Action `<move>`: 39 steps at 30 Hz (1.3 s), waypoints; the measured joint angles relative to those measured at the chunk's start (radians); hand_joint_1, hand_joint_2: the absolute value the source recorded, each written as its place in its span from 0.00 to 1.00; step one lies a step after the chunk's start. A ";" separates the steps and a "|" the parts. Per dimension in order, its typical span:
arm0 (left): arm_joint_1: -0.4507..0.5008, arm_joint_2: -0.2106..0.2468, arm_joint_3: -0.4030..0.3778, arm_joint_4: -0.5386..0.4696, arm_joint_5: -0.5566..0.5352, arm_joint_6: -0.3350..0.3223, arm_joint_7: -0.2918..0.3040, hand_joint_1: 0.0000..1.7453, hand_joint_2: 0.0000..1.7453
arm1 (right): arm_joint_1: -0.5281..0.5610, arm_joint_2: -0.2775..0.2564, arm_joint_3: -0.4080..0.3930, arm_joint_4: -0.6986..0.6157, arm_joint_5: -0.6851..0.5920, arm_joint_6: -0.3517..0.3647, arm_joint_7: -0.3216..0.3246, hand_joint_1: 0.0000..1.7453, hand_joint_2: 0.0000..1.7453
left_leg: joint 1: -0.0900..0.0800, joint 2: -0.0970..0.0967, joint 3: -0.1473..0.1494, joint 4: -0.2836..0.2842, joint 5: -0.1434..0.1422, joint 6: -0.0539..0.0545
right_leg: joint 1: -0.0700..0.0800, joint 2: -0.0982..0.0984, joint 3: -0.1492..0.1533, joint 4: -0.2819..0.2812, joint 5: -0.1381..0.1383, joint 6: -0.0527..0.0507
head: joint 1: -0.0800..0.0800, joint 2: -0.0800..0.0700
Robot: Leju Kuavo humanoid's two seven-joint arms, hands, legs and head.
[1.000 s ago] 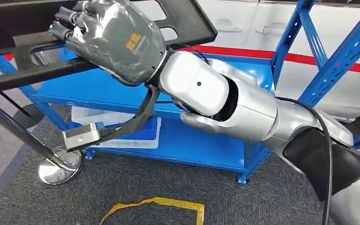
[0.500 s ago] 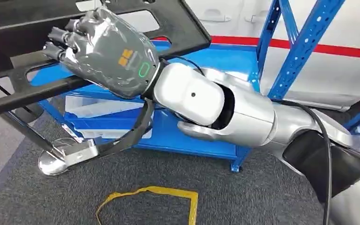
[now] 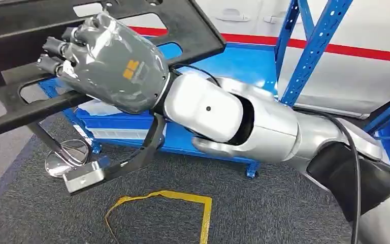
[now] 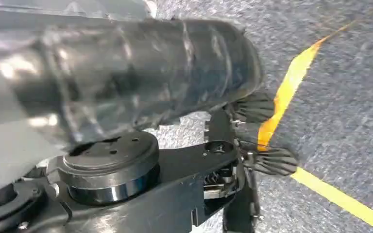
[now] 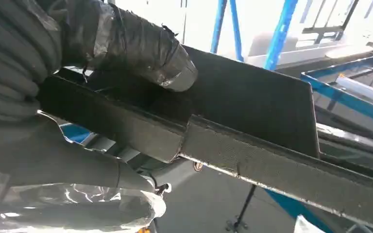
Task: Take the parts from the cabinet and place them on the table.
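The right hand holds a big black part. Its fingers curl over one bar of the part, and in the right wrist view the thick thumb lies on top of the part while the rest of the hand wraps under it. The hand has a shiny see-through wrap on it. The part is flat and long, with big holes cut in it, and it is up in the air in front of the blue cabinet, not on any shelf. The silver right arm reaches across from the right side. A small grey camera hangs under the wrist on a black bracket. In the left wrist view the left hand hangs over the grey carpet, above a yellow tape line; I cannot tell if its fingers are spread or curled. Below the part stands a thin black pole with a round shiny foot. Yellow tape also marks the carpet in the head view.
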 joint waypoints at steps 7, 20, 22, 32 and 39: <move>0.000 -0.005 0.000 0.000 0.000 -0.002 0.000 0.00 0.00 | 0.001 0.000 0.011 0.000 -0.001 0.006 -0.002 1.00 1.00 | 0.014 0.002 -0.134 0.073 0.048 -0.023 | -0.018 -0.001 0.145 -0.042 0.011 0.031 | 0.005 0.000; 0.007 -0.006 -0.001 0.000 0.002 0.012 -0.032 0.00 1.00 | 0.008 0.003 0.015 -0.003 -0.014 0.019 -0.002 1.00 1.00 | 0.023 -0.008 -0.199 0.337 -0.066 -0.066 | -0.014 0.001 0.074 -0.101 0.078 -0.023 | 0.016 0.000; 0.006 -0.006 -0.001 0.000 0.000 0.042 -0.044 0.00 1.00 | 0.008 0.003 0.015 -0.003 -0.014 0.022 0.004 1.00 1.00 | 0.023 -0.008 -0.071 0.167 -0.026 -0.058 | -0.014 0.002 0.066 -0.101 0.088 -0.017 | 0.016 0.000; 0.008 -0.006 0.001 0.000 0.013 0.058 -0.035 0.00 1.00 | 0.007 -0.003 0.020 -0.014 -0.009 0.029 -0.015 1.00 1.00 | 0.009 -0.005 -0.028 0.048 -0.024 -0.009 | -0.002 0.000 -0.032 0.116 -0.024 0.018 | 0.034 0.000; 0.009 -0.014 0.001 0.000 0.011 0.052 -0.027 0.00 1.00 | 0.013 -0.009 0.026 -0.018 0.005 0.016 -0.001 1.00 1.00 | -0.015 -0.008 -0.046 0.066 -0.025 -0.004 | 0.029 -0.004 0.109 -0.133 0.086 -0.041 | 0.028 0.000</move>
